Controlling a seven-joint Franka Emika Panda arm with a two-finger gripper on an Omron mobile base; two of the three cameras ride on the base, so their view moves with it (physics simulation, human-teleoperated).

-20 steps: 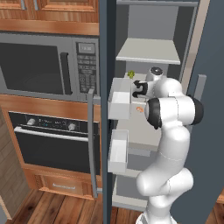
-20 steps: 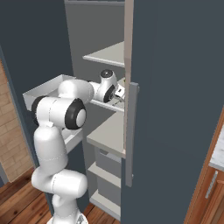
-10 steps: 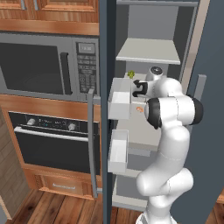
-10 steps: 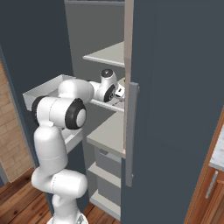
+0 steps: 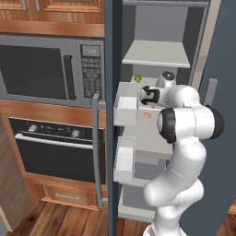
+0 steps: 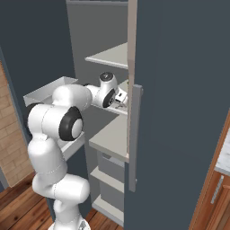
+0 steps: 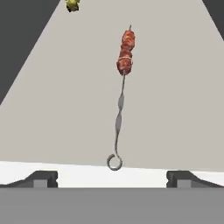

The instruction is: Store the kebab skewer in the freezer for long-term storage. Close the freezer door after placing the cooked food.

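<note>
Pale grey shelf [image 7: 52, 113] across most of the hand view, darker walls cutting off its upper corners. Down the middle of it, the kebab skewer [image 7: 121, 94], lying flat: reddish-brown meat chunks at the upper centre, thin twisted metal stem running down, small ring end at the lower centre just above the shelf's near edge. Resting free on the shelf, touched by nothing. Gripper [image 7: 111, 179] spread wide at the bottom of that frame, one dark tip at lower left, the other at lower right, both well apart from the ring and holding nothing. At the top left, a small green food piece [image 7: 72, 5], partly cropped, well apart from the skewer.

From the left base view, gripper [image 5: 146, 95] reaching into the freezer [image 5: 156, 53] at centre frame, over the middle shelf. Small green food piece [image 5: 137, 79] just above and left of the hand, small orange food piece [image 5: 147, 115] lower down on the shelf beside the white arm. Freezer door [image 5: 112, 115] swung open, seen edge-on down the centre left, white inner bins facing the compartment, long grey bar handle on its left. Steel microwave [image 5: 46, 69] at upper left, black built-in oven [image 5: 55, 145] below it, wood cabinets around both.

From the right base view, freezer [image 6: 108, 56] interior at upper centre, the arm's wrist pushed in at mid-frame. Plain slate-blue door [image 6: 179, 108] across the right half.
</note>
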